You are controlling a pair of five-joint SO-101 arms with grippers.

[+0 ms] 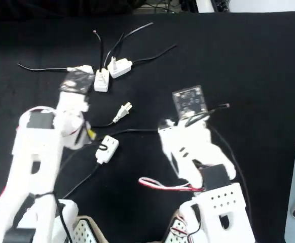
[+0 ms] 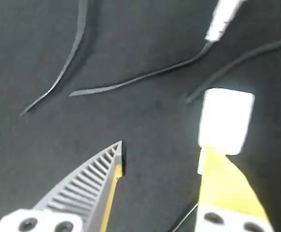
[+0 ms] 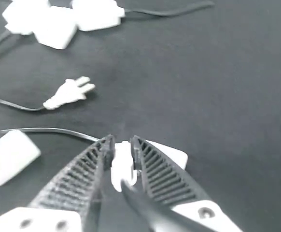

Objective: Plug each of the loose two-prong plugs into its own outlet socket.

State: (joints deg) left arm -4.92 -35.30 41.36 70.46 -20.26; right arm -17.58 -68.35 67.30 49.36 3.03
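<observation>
Right gripper [image 3: 121, 141]: narrowed onto a white plug [image 3: 119, 166], well to the right of the socket [image 1: 107, 148]; its cable ran back toward that socket.
Behind the plug: a flat white piece lay on the table [image 1: 249, 61]; I could not tell what it was.
Left gripper [image 2: 161, 147]: spread wide and holding nothing, just left of the socket, its yellow fingertip [image 2: 213, 159] at the socket's edge.
Loose plug [image 1: 122, 111]: lay on its side just beyond the socket, prongs pointing away from it.
Far sockets [image 1: 109, 73]: three white ones well beyond the socket, close together; whether they held plugs was unclear.
Step in hand: probably carrying the gripped plug to a socket, with the left arm set to steady the socket.
Next move: likely the left fingers closing on the socket so it could not slide, then the right arm squaring the prongs to the slots and pushing straight in; the prongs' heading was hidden.
Writing: no brand, label or print could be read.
</observation>
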